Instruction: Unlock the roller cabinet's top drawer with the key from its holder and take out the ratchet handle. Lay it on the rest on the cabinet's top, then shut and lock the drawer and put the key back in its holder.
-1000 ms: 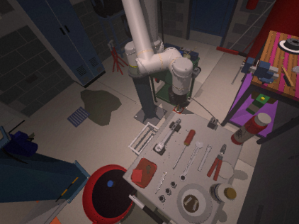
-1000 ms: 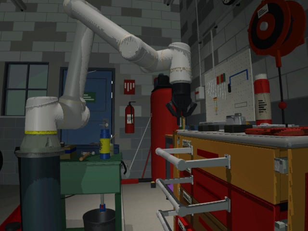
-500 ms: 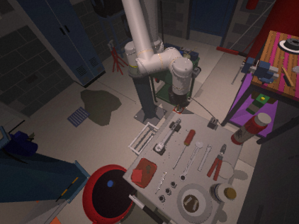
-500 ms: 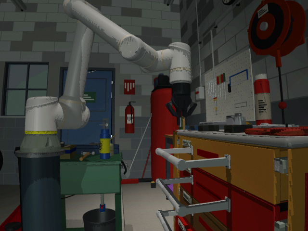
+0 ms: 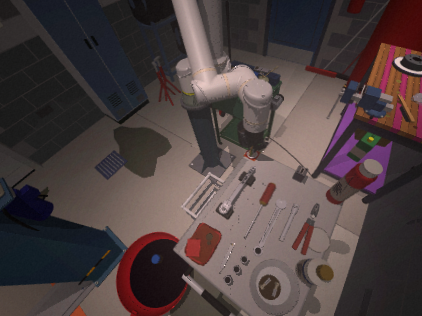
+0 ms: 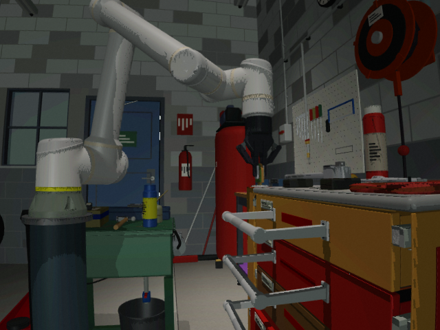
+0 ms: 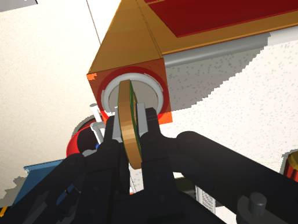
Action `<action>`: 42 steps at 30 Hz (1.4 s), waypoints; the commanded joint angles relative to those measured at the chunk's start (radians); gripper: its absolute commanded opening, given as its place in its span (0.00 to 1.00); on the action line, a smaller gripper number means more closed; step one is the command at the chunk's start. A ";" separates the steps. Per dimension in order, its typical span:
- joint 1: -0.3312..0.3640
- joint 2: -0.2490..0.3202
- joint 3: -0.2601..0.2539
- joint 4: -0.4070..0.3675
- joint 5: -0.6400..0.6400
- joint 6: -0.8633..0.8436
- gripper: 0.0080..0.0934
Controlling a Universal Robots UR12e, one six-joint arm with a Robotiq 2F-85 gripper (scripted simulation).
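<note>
My gripper (image 7: 130,116) (image 6: 258,170) (image 5: 252,152) hangs over the far corner of the roller cabinet's top, gripping the flat tan head of the key (image 7: 129,124) (image 6: 261,173). The key stands on edge in the round grey socket of the orange key holder (image 7: 130,94). The ratchet handle (image 5: 235,195) lies on the cabinet's grey top (image 5: 265,225), resting on its black rest. The top drawer (image 6: 330,234) looks pushed in, with its bar handle (image 6: 263,232) sticking out.
Behind stand the arm's pedestal (image 5: 205,145) and a green bench (image 6: 129,245). A screwdriver (image 5: 262,202), wrenches (image 5: 280,220), pliers (image 5: 306,227), a red pouch (image 5: 202,243) and sockets share the cabinet top. A red drum (image 5: 150,270) sits beside the cabinet.
</note>
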 commanded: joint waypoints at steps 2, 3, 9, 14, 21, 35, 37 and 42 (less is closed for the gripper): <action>0.000 -0.005 -0.004 0.004 0.000 0.000 0.00; 0.000 -0.007 -0.005 0.007 0.000 0.000 0.00; 0.000 -0.016 -0.011 0.022 0.000 0.000 0.00; 0.000 -0.025 -0.017 0.038 0.000 0.000 0.00; 0.000 -0.039 -0.028 0.063 0.000 0.000 0.00; 0.000 -0.069 -0.053 0.117 0.000 0.000 0.00; 0.000 -0.073 -0.056 0.124 0.000 0.000 0.00; 0.000 -0.082 -0.065 0.143 0.000 0.000 0.00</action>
